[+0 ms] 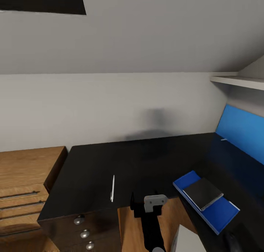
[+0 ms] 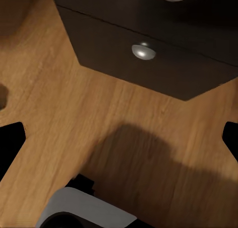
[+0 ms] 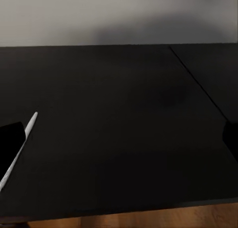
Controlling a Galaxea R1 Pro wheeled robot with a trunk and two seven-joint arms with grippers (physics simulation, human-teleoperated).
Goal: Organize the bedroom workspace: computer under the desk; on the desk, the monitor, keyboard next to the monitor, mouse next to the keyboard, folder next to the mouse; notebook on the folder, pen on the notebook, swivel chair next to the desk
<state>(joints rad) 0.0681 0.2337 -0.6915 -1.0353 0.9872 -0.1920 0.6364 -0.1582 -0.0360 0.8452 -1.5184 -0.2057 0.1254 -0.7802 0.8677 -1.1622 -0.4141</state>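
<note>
Nearest, the right tool (image 1: pixel 146 204) hovers at the front edge of the glossy black table (image 1: pixel 146 160), its fingers spread wide and holding nothing, while the left tool (image 2: pixel 119 133) hangs wide apart above the wood floor (image 2: pixel 59 109) by the drawer unit (image 2: pixel 163 64). Farther on, the white pen (image 1: pixel 112 188) lies on the table just beside the right tool, and to the right the dark grey notebook (image 1: pixel 202 193) lies on the blue folder (image 1: pixel 220 213).

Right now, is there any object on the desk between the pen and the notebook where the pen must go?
Nothing visible stands between them. The pen lies alone on the black desk, and only bare desktop separates it from the notebook, which already rests on the blue folder.
</note>
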